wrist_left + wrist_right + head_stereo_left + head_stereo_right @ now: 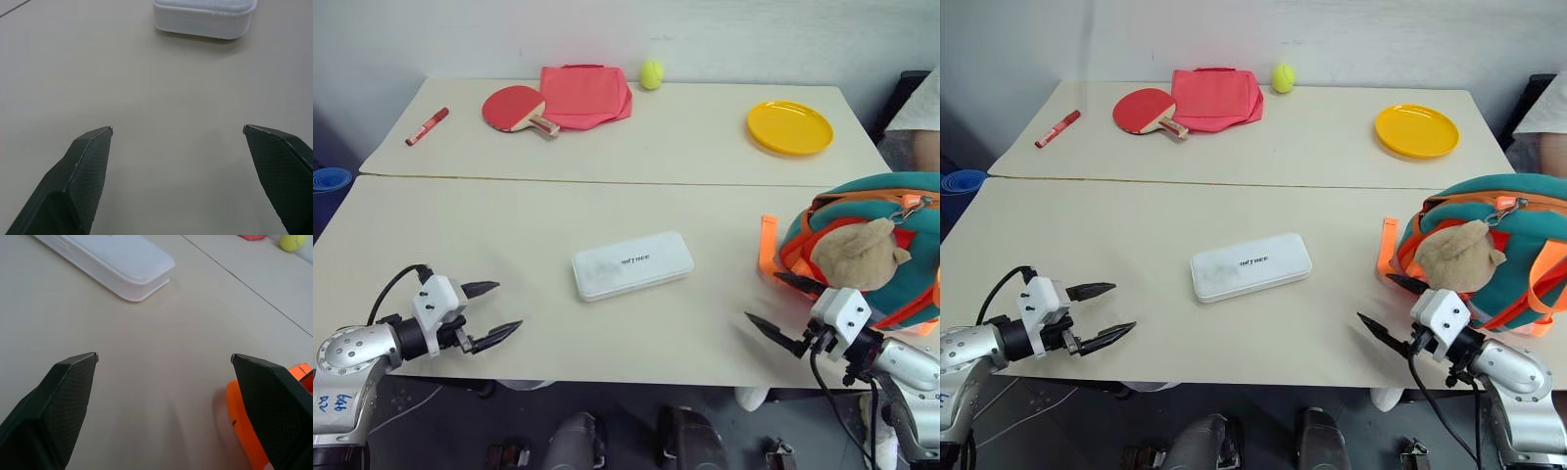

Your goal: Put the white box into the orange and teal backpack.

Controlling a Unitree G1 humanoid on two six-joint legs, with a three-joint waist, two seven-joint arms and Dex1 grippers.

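The white box (632, 264) lies flat in the middle of the near table, with small dark lettering on its lid; its end also faces me in the left wrist view (204, 15) and in the right wrist view (112, 262). The orange and teal backpack (881, 245) stands at the table's right edge, a tan plush toy (860, 255) on its front. My left gripper (499, 308) hovers open near the front left edge, left of the box. Just in front of the backpack, my right gripper (773, 304) is open with nothing between its fingers.
On the far table lie a red marker (427, 126), a red paddle (517, 108), a folded red cloth (585, 95), a tennis ball (651, 73) and a yellow plate (790, 127). An orange strap (767, 245) hangs from the backpack. A person's sleeve (920, 108) shows at far right.
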